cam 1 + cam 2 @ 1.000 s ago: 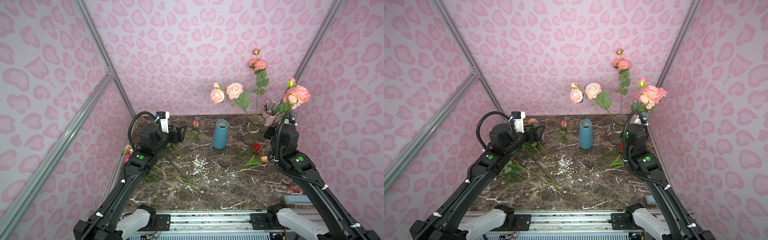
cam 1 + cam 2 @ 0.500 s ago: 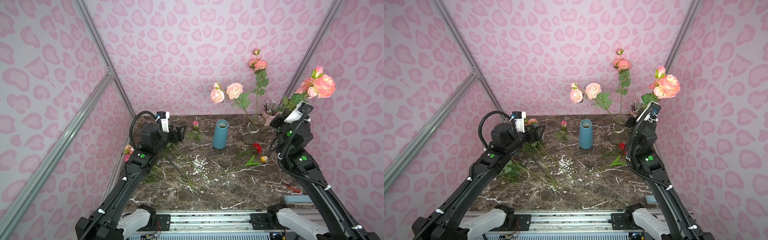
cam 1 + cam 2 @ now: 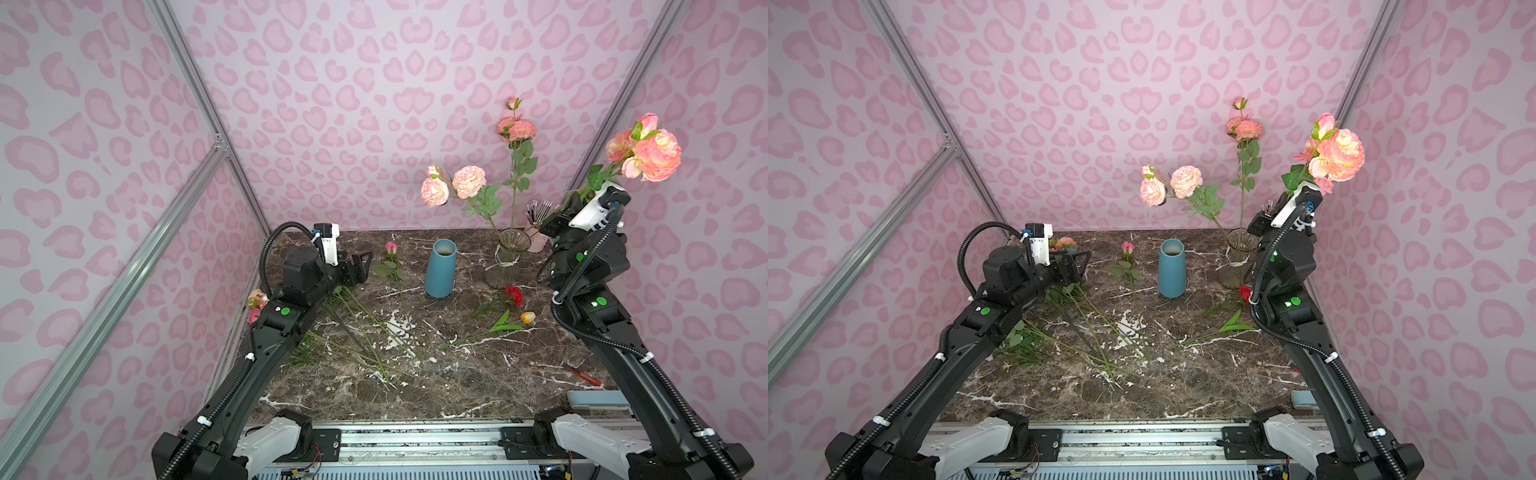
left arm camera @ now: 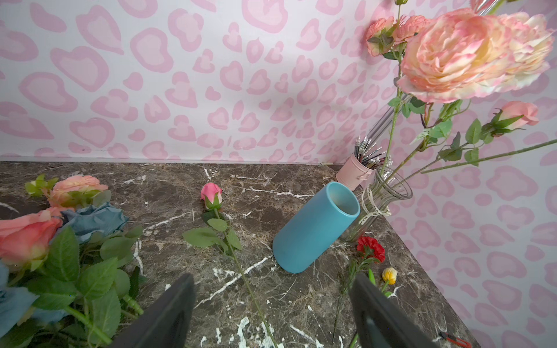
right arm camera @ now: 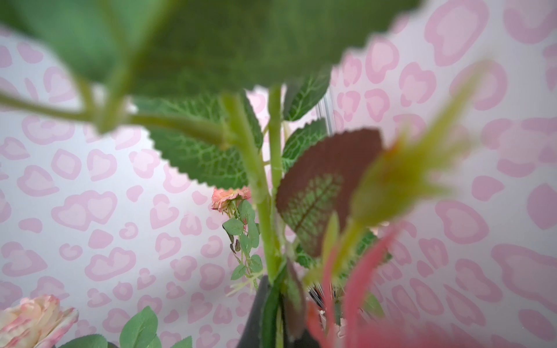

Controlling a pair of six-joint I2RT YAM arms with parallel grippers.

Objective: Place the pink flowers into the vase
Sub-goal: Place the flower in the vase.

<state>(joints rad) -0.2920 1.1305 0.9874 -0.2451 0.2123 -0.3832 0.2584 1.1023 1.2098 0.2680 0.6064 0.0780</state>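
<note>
Glass vase (image 3: 514, 242) holds two pink sprays (image 3: 468, 181), right tool (image 3: 555, 219) clamps third spray (image 3: 658, 156)

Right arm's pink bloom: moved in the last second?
Yes. The pink bloom has swung up and outward toward the side wall, away from the glass vase.

Lab booth: printed walls (image 3: 374, 62), aluminium rails (image 3: 218, 141)
</note>
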